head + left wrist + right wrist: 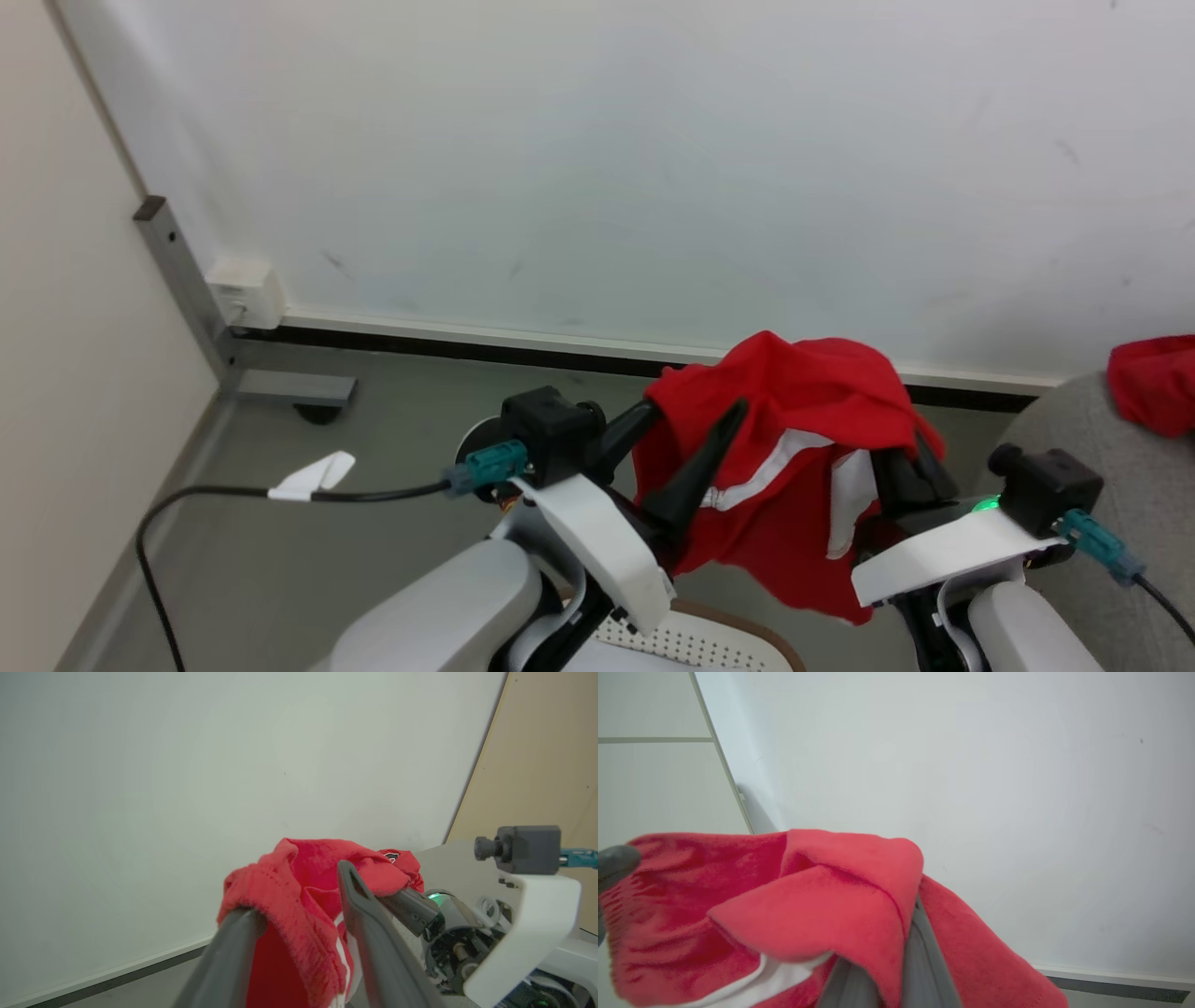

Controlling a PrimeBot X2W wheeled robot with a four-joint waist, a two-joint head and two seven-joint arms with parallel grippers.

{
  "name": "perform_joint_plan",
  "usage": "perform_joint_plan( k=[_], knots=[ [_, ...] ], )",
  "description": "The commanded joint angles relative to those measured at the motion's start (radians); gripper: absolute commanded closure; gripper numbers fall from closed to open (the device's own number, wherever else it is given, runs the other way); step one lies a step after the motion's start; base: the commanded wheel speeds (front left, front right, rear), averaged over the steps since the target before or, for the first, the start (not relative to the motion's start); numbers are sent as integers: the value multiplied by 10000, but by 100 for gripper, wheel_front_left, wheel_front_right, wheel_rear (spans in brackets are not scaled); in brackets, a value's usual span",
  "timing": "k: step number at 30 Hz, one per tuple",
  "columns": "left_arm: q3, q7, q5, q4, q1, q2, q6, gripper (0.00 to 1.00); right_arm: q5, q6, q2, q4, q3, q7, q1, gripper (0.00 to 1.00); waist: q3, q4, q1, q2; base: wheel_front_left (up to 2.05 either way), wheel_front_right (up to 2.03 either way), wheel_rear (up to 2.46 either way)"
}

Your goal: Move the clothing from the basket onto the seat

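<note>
A red garment with white trim hangs in the air between my two grippers, above the floor. My left gripper is open; the cloth drapes over one finger while the other finger stands bare beside it. My right gripper is shut on the garment, its fingers pinching a fold. The basket's brown rim and perforated white wall peek in at the bottom edge, below the arms. The grey seat is at the right, with another red garment lying on it.
A white wall with a baseboard runs across the back. A grey metal post and a white wall box stand at the left corner. A black cable with a white tag trails from my left wrist over the grey floor.
</note>
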Motion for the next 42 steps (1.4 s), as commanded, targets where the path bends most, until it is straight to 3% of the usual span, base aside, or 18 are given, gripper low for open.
perform_joint_plan(
  k=[1, 9, 25, 33, 42],
  knots=[
    [-33, -81, -170, -42, 244, 40, -37, 0, 278, -22, -70, -275, -261, 4, 69, 100, 141, -503, 0, 0, 0, 0, 0],
    [-289, -354, 138, -76, 711, 294, -189, 0, 957, -22, -171, -1173, -1612, 4, -139, 100, 551, -2292, 0, 0, 0, 0, 0],
    [-252, -668, 1259, 336, 476, 339, -192, 0, 530, -21, -952, -2995, -3255, 5, 529, 100, 1364, -5564, 0, 0, 0, 0, 0],
    [-139, -691, 1407, 573, 627, 239, -305, 0, 270, -21, -893, -3247, -3296, 5, 780, 100, 1569, -6224, 0, 0, 0, 0, 0],
    [-137, -694, 1472, 785, 564, 81, -480, 0, 170, -21, -1132, -3244, -3229, 5, 311, 100, 1974, -6146, 0, 0, 0, 0, 0]
  ],
)
